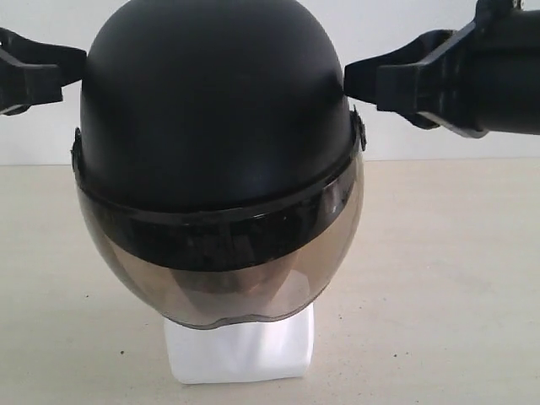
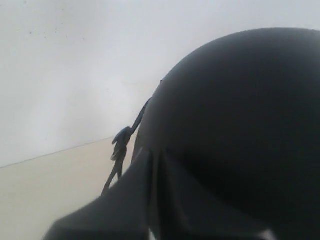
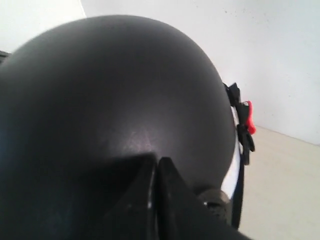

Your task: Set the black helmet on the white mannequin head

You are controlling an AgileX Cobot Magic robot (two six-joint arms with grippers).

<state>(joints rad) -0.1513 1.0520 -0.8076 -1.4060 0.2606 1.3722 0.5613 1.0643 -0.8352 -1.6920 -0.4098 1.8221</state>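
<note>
The black helmet [image 1: 215,110] sits over the white mannequin head, its smoky visor [image 1: 224,278] down across the face. Only the head's blocky white neck base [image 1: 240,348] shows below the visor. My left gripper [image 1: 78,69] is shut, with its tips against the shell's left side. My right gripper [image 1: 348,80] is shut too, with its tips against the right side above the visor hinge. In the left wrist view the closed left gripper [image 2: 152,156] rests on the dome [image 2: 235,125]. The right wrist view has the closed right gripper [image 3: 157,161] on the shell [image 3: 115,90].
The beige table [image 1: 456,287] runs back to a white wall [image 1: 422,21]. A black strap [image 2: 120,145] hangs from the helmet's rim. A second strap with a red clip [image 3: 248,117] hangs at the other side.
</note>
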